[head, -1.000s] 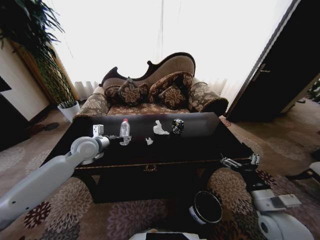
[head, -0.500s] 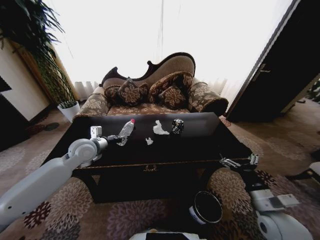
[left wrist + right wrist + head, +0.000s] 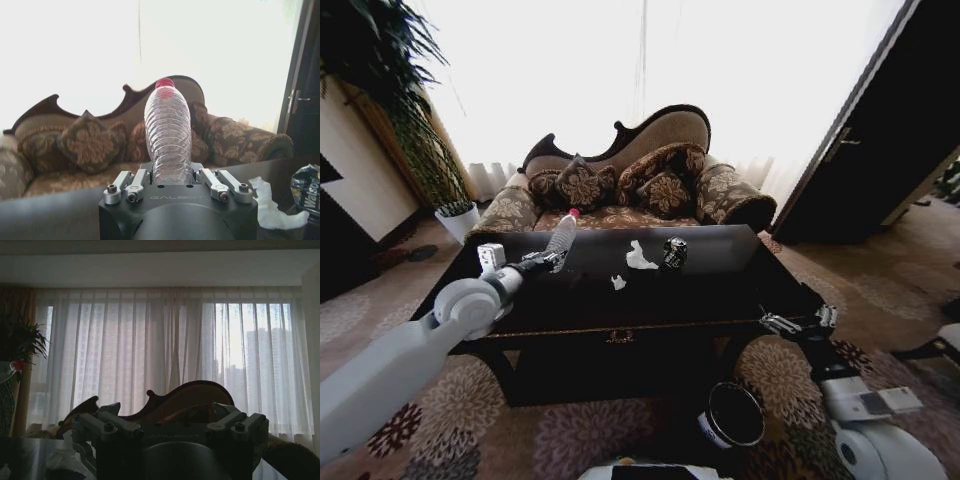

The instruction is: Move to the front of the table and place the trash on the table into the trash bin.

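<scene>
My left gripper (image 3: 542,262) is shut on the base of a clear plastic bottle (image 3: 561,236) with a red cap, held tilted above the left part of the dark glossy table (image 3: 730,285). The left wrist view shows the bottle (image 3: 167,135) rising out of that gripper (image 3: 172,179). On the table lie a crumpled white paper scrap (image 3: 640,258), a smaller scrap (image 3: 618,283) and a crushed dark can (image 3: 674,252). The black trash bin (image 3: 732,415) stands on the carpet before the table's right half. My right gripper (image 3: 800,324) hangs open by the table's front right corner.
A patterned sofa (image 3: 620,185) with cushions stands behind the table. A white plant pot (image 3: 460,220) and tall plant are at the far left. A dark door (image 3: 880,150) is on the right. Patterned carpet surrounds the table.
My left gripper has lifted the bottle off the table, tipped it and carried it up. The right arm and the litter on the table have not moved.
</scene>
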You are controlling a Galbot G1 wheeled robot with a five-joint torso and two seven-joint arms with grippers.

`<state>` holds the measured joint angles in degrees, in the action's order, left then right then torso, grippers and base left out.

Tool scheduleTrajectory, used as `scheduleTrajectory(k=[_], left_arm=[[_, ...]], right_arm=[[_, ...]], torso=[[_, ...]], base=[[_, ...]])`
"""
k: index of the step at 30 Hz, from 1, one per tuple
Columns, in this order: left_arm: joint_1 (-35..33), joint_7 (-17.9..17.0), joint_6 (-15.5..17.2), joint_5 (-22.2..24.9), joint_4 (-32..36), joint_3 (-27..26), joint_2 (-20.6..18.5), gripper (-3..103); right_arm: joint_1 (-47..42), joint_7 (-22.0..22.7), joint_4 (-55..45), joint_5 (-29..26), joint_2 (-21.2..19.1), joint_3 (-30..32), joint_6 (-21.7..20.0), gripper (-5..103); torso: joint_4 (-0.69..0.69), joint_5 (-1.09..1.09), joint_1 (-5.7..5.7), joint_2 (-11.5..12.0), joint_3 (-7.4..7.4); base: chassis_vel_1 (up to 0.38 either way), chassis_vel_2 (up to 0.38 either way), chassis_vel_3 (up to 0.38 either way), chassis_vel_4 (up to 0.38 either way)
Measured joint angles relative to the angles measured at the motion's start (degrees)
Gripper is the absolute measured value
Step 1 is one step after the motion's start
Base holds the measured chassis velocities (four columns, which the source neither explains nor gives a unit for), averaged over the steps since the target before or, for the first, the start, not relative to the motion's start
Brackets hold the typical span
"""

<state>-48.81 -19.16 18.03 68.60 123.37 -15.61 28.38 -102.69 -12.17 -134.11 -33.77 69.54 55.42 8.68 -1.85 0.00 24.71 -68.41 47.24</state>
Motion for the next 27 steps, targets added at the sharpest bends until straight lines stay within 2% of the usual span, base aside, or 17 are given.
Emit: scheduleTrajectory(k=[1, 3, 5, 7, 9, 11, 14, 16, 17, 21, 23, 25, 26, 27], left_arm=[[0.00, 0.00, 0.00, 0.00, 0.00, 0.00, 0.00, 34], [-1.19, 3.97, -3.74, -7.97, 0.96, -1.88, -0.60, 34], [-0.96, 6.90, -6.72, -12.15, 2.75, -2.58, -0.78, 34], [-0.62, 7.68, -7.64, -12.54, 3.97, -2.69, -0.78, 34], [0.50, 11.02, -10.08, -13.21, 6.98, -2.73, -1.00, 34], [0.60, 11.76, -10.46, -13.42, 7.47, -2.75, -1.07, 34], [1.19, 16.92, -13.73, -15.32, 10.43, -2.57, -1.76, 34], [0.81, 21.38, -18.35, -16.11, 13.32, -2.55, -2.79, 34], [0.81, 21.38, -18.35, -16.11, 13.32, -2.55, -2.79, 34], [-0.27, 26.99, -24.28, -15.79, 16.32, -1.10, -4.59, 34], [-0.40, 27.90, -24.72, -15.74, 16.64, -0.48, -4.87, 34], [-0.61, 30.31, -25.50, -15.82, 17.20, 1.13, -5.43, 34], [-0.71, 32.96, -25.96, -16.54, 17.44, 2.71, -5.93, 34], [-0.71, 32.96, -25.96, -16.54, 17.44, 2.71, -5.93, 34]], right_arm=[[0.00, 0.00, 0.00, 0.00, 0.00, 0.00, 0.00, 100], [-0.27, -0.64, -1.59, -4.47, -1.08, -1.14, -0.31, 100], [-1.17, -2.58, -3.74, -9.24, -1.87, -2.28, -0.16, 100], [-1.60, -3.26, -4.89, -11.20, -2.22, -2.94, -0.10, 100], [-2.53, -5.24, -7.58, -15.46, -3.16, -4.77, 0.02, 100], [-2.61, -5.76, -7.90, -15.99, -3.32, -5.02, 0.06, 100], [-3.19, -10.78, -9.18, -18.85, -4.16, -6.21, 0.74, 100], [-3.24, -15.99, -9.37, -22.19, -5.65, -7.73, 0.81, 100], [-3.24, -15.99, -9.37, -22.19, -5.65, -7.73, 0.81, 100], [-2.81, -21.54, -9.38, -25.62, -8.15, -9.46, 0.49, 100], [-2.67, -22.27, -9.38, -25.82, -8.44, -9.50, 0.45, 100], [-2.43, -23.33, -9.36, -26.09, -8.77, -9.50, 0.43, 100], [-2.27, -23.97, -9.34, -26.21, -8.85, -9.36, 0.43, 100], [-2.27, -23.97, -9.34, -26.21, -8.85, -9.36, 0.43, 100]], torso=[[0.00, 0.00, 0.00, 0.00, 0.00], [0.02, 0.00, 0.00, 0.00, 0.00], [0.00, -0.01, 0.00, 0.00, 0.00], [-0.01, -0.02, 0.00, 0.00, 0.00], [-0.02, 0.00, 0.00, 0.00, 0.00], [-0.02, 0.00, 0.00, 0.00, 0.00], [-0.02, 0.00, 0.00, 0.00, 0.00], [-0.01, 0.00, 0.00, 0.00, 0.00], [-0.01, 0.00, 0.00, 0.00, 0.00], [-0.01, 0.01, 0.00, 0.00, 0.00], [-0.01, 0.01, 0.00, 0.00, 0.00], [0.00, 0.00, 0.00, 0.00, 0.00], [0.00, 0.00, 0.00, 0.00, 0.00], [0.00, 0.00, 0.00, 0.00, 0.00]], base=[[0.000, 0.000, 0.000, 0.000], [0.000, 0.000, 0.000, 0.000], [0.000, 0.000, 0.000, 0.000], [0.000, 0.000, 0.000, 0.000], [0.000, 0.000, 0.000, 0.000], [0.000, 0.000, 0.000, 0.000], [0.000, 0.000, 0.000, 0.000], [0.000, 0.000, 0.000, 0.000], [0.000, 0.000, 0.000, 0.000], [0.000, 0.000, 0.000, 0.000], [0.000, 0.000, 0.000, 0.000], [0.000, 0.000, 0.000, 0.000], [0.000, 0.000, 0.000, 0.000], [0.000, 0.000, 0.000, 0.000]])
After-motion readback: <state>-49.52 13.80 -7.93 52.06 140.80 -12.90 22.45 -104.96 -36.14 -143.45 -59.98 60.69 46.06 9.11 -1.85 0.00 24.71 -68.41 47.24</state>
